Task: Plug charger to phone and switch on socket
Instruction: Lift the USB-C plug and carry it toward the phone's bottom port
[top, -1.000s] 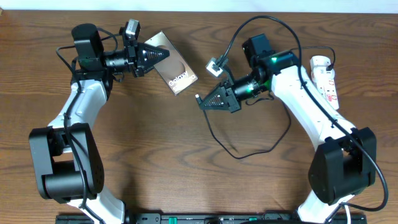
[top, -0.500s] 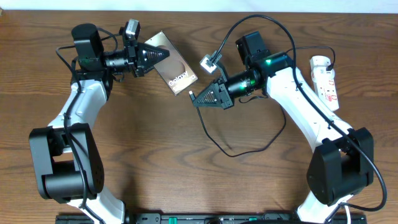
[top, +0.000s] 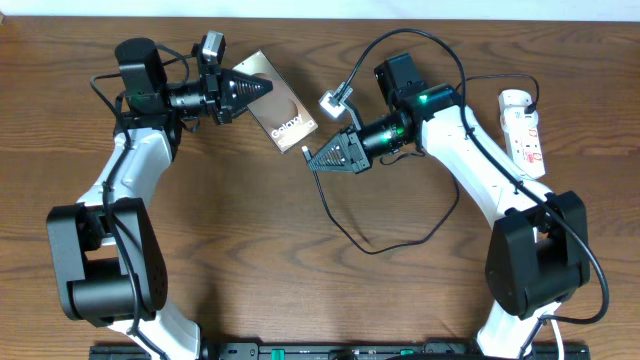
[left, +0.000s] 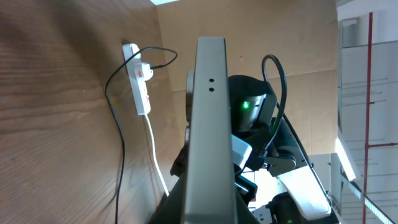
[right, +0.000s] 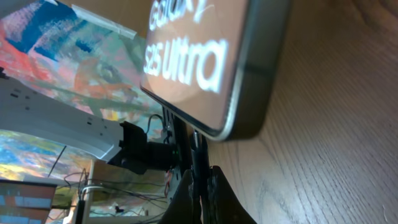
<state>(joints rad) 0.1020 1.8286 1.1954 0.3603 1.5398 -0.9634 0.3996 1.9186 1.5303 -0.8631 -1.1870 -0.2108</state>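
The phone (top: 280, 102) is held tilted above the table, brownish screen up with white lettering; its near end fills the right wrist view (right: 211, 68) and its edge fills the left wrist view (left: 210, 124). My left gripper (top: 262, 88) is shut on the phone's upper-left end. My right gripper (top: 312, 161) is shut on the charger's connector tip (right: 198, 155), just short of the phone's lower end. The black charger cable (top: 390, 245) loops across the table. The white socket strip (top: 522, 130) lies at the far right, also in the left wrist view (left: 138, 81).
The right wrist camera (top: 336, 101) hangs near the phone's right side. The strip's white cord (left: 155, 152) trails toward the front. The table's far edge runs along the top of the overhead view.
My right gripper has carried the connector tip slightly left and up, a little closer to the phone's lower end. The left arm and phone have not moved.
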